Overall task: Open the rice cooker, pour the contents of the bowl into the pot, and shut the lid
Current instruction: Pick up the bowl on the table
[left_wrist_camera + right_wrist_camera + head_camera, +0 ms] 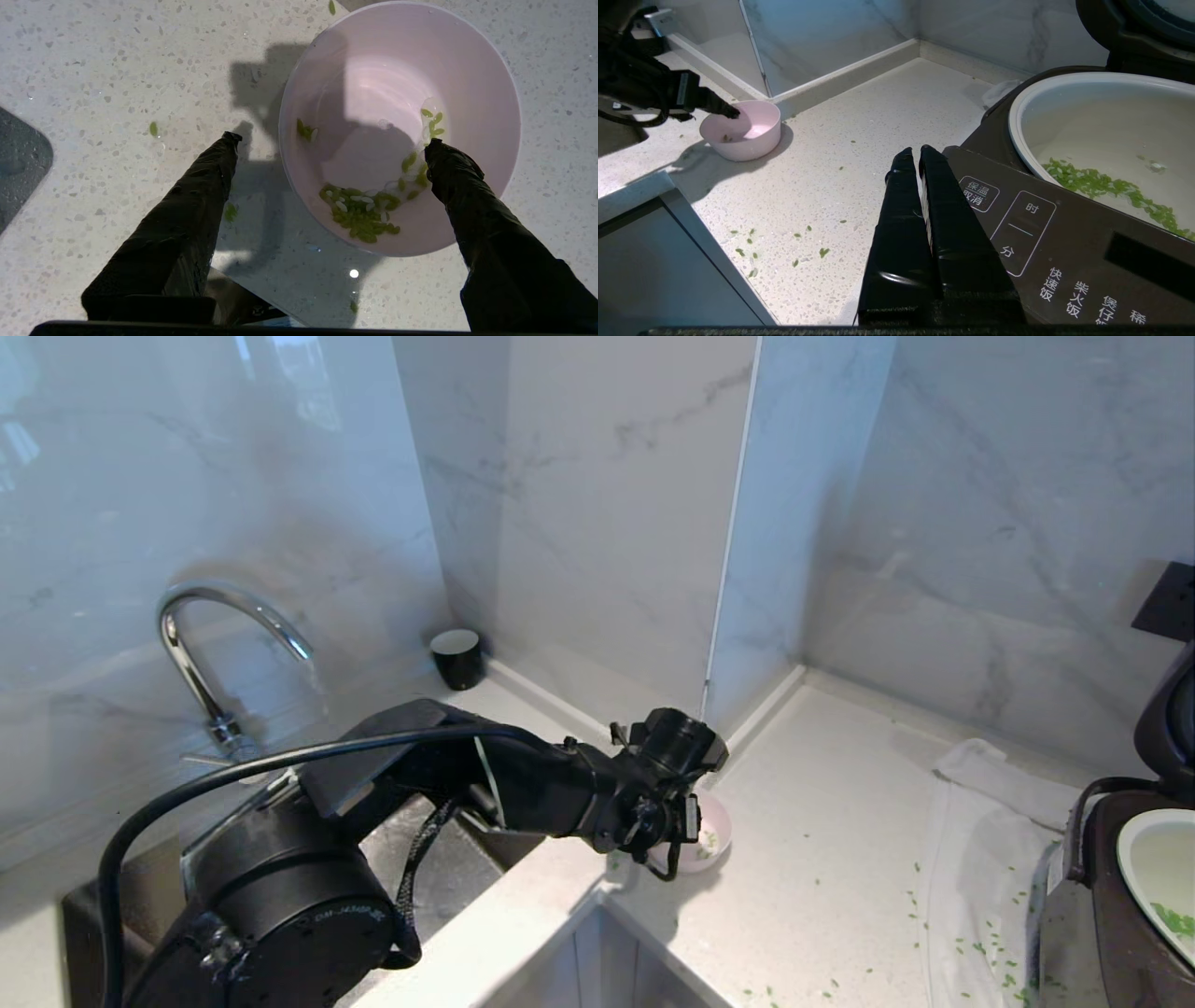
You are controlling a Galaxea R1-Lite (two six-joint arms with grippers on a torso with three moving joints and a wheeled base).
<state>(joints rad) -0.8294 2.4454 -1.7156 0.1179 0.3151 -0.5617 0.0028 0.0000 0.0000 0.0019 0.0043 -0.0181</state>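
Note:
The pale pink bowl (711,840) (397,70) (752,135) stands upright on the speckled counter with a few green bits (359,214) left inside. My left gripper (667,847) (331,140) is open and straddles the bowl's left wall, one finger (448,177) over the inside and the other finger (205,186) outside above the counter. At the right edge the dark rice cooker (1111,915) (1041,233) has its lid (1167,719) (1111,28) raised. Green bits (1092,179) lie in its whitish pot (1153,859) (1064,93). My right gripper (917,151) is shut and empty beside the control panel.
A black cup (456,658) stands in the back corner, with a faucet (201,644) and sink (448,877) at the left. A white cloth (980,859) lies by the cooker. Green bits (980,952) are scattered over cloth and counter. A cabinet edge (597,915) runs in front.

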